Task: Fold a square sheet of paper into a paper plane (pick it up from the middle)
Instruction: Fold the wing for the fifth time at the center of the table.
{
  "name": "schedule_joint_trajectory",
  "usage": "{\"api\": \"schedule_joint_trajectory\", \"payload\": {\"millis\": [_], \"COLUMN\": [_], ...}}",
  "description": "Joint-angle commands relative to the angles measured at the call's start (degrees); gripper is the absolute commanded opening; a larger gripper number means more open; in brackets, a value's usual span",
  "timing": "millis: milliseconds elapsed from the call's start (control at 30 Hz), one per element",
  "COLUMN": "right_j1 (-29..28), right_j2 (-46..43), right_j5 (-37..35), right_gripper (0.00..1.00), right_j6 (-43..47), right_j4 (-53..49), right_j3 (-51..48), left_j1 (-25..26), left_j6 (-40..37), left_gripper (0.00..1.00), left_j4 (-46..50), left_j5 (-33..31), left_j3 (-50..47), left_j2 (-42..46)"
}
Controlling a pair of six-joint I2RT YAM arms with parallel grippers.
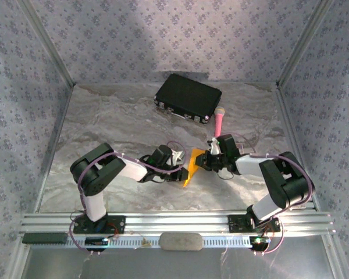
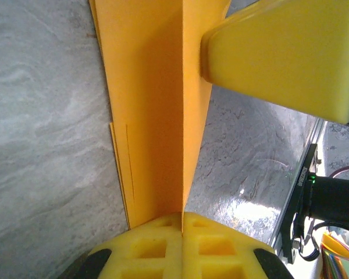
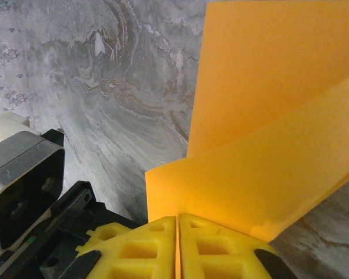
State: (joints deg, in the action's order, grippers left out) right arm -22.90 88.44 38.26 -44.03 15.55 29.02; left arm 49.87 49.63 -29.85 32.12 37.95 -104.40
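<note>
Top view, L to R: left arm (image 1: 102,171) bends in from its base toward mid-table, wrist low over the grey marbled table (image 1: 104,122). Left claw (image 1: 179,172) is at the left side of the sheet of paper (image 1: 192,165) and clenched on it. In left wrist view its yellow pads (image 2: 157,247) press together w/ no gap, and the orange sheet's (image 2: 145,104) folded edge runs straight down into the seam between them. There's a sharp lengthwise crease, w/ thin layered edges along the sheet's left side.

Sheet sits mid-table, gripped between the two claws and partly stood up. Can't tell if its lower edge touches the table. Behind it, at the back, a black case (image 1: 188,96) lies flat, set at an angle.

Right claw (image 1: 205,161) meets the sheet from the right and is also clamped on it. In right wrist view the pads (image 3: 215,244) are tight together; the paper (image 3: 262,104) comes out of the seam, near flap curling across, far flap rising behind. One right-claw finger (image 2: 279,52) shows upper right in left wrist view, against the sheet's right flap.

Pink mic (image 1: 219,122) lies by the case's near-right corner, apart from the paper. Right arm (image 1: 282,183) folds back to its base on the alu rail (image 1: 180,221).
</note>
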Motion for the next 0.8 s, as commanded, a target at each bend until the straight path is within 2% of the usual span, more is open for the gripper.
{"api": "schedule_joint_trajectory", "payload": {"millis": [0,300,533,767], "right_j1": [-0.19,0.14,0.40,0.35], "right_j2": [1.94,5.78,8.14,6.99], "right_j5": [1.64,1.24,-1.19,-3.28], "right_gripper": [0.10,0.10,0.09,0.09], "right_j6": [1.27,0.85,0.98,1.49], "right_j4": [0.83,2.41,-0.25,-2.77], "right_j3": [1.50,1.88,1.50,0.90], "left_j1": [-1.07,-1.19,-1.28,-1.03], "left_j6": [1.06,1.88,1.53,0.79], "left_gripper": [0.00,0.00,0.00,0.16], "left_j4": [7.60,7.74,7.94,10.75], "left_j5": [-2.44,-2.36,-1.81,-0.22], "left_j3": [-2.70,-2.58,-2.15,0.06], "left_j2": [-3.17,-4.19,-3.69,2.32]}}
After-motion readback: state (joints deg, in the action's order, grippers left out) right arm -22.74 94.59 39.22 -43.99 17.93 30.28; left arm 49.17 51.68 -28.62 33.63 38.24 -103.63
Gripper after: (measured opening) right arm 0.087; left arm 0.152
